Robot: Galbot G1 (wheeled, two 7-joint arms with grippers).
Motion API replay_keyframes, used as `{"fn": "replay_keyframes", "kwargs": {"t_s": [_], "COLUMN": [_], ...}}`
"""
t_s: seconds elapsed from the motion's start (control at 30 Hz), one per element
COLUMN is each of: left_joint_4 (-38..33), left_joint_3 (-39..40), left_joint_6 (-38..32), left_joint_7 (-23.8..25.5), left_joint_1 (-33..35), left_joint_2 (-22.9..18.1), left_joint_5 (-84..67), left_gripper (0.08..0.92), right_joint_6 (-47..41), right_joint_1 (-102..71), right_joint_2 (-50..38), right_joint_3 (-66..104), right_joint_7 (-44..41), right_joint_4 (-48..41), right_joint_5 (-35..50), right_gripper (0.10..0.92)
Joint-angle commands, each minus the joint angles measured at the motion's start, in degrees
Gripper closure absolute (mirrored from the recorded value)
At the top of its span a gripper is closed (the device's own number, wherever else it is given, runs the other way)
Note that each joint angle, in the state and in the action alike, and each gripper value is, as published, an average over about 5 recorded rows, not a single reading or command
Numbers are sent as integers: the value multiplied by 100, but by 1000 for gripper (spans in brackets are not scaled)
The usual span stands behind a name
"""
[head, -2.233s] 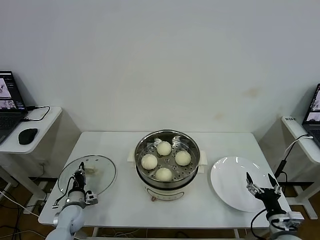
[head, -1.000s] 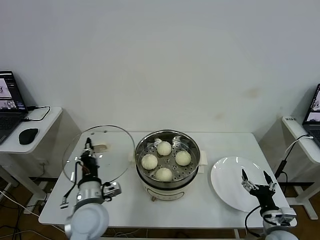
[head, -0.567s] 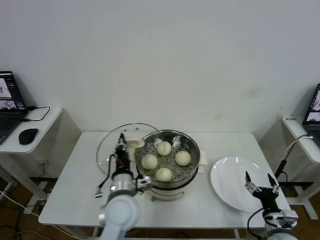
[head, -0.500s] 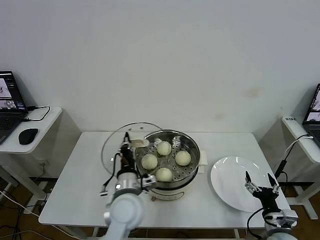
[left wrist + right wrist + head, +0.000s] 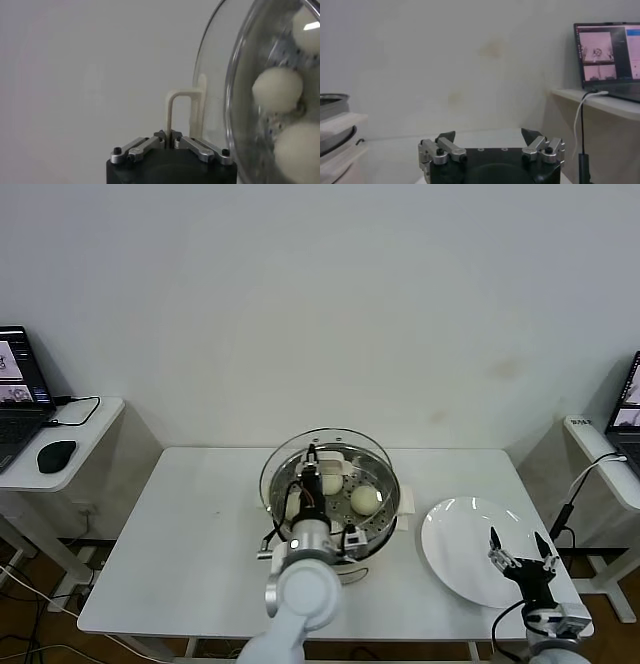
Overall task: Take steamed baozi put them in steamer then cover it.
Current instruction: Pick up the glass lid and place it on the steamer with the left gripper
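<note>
So the cover [image 5: 322,466] is held right above the steamer [image 5: 335,504] at this point, carried by the left gripper [image 5: 312,476], which is clamped tight on the cream-white bar handle [image 5: 181,111] — in the left wrist view the two fingers are pinched together at the foot of that handle, with the glass hanging on edge beside it. From the head view the lid looks tilted and sits a bit off toward the far-left side of the steamer, so it isn't seated yet. To get this step done well, the lid probably needs to be levelled out and centred over the steamer's rim before it's lowered, otherwise the metal rim could catch on one side handle or land crooked; the grip is best released only once the rim is resting all round. The baozi [image 5: 365,499] are already inside the steamer on the perforated tray, smooth round cream-white buns, some seen through the glass and partly hidden by the arm. The lid itself is clear glass with a shiny metal rim, about as wide as the steamer. The right gripper [image 5: 520,552] is parked over the white plate [image 5: 465,549] to the right of the steamer, fingers spread and nothing in them.
</note>
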Motion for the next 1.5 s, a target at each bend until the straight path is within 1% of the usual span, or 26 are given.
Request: {"fn": "replay_keyframes", "kwargs": {"t_s": [0.03,0.2,0.4,0.9,1.5], "left_joint_4": [407,515,508,857,839], "left_joint_3": [294,203,206,93,63], "left_joint_6": [25,14,10,-52,-132], "left_joint_7": [27,-68,-55,-175,-158], "left_joint_1": [-163,-128,-109,-159,-90], "left_joint_2": [-112,-113,-112,-118,-109], "left_joint_5": [84,105,76,169,192], "left_gripper": [863,863,863,863,863], "right_joint_6": [7,30,37,93,122], "right_joint_1": [51,57,90,97,93], "right_joint_2": [55,68,92,103,103], "right_joint_3": [-8,-18,-30,-41,-45], "right_joint_7": [-4,-8,-16,-28,-36], "right_joint_4": [-45,-82,-96,-161,-189], "right_joint_5": [-79,-111,-136,-195,-212], "right_gripper": [203,202,203,203,202]}}
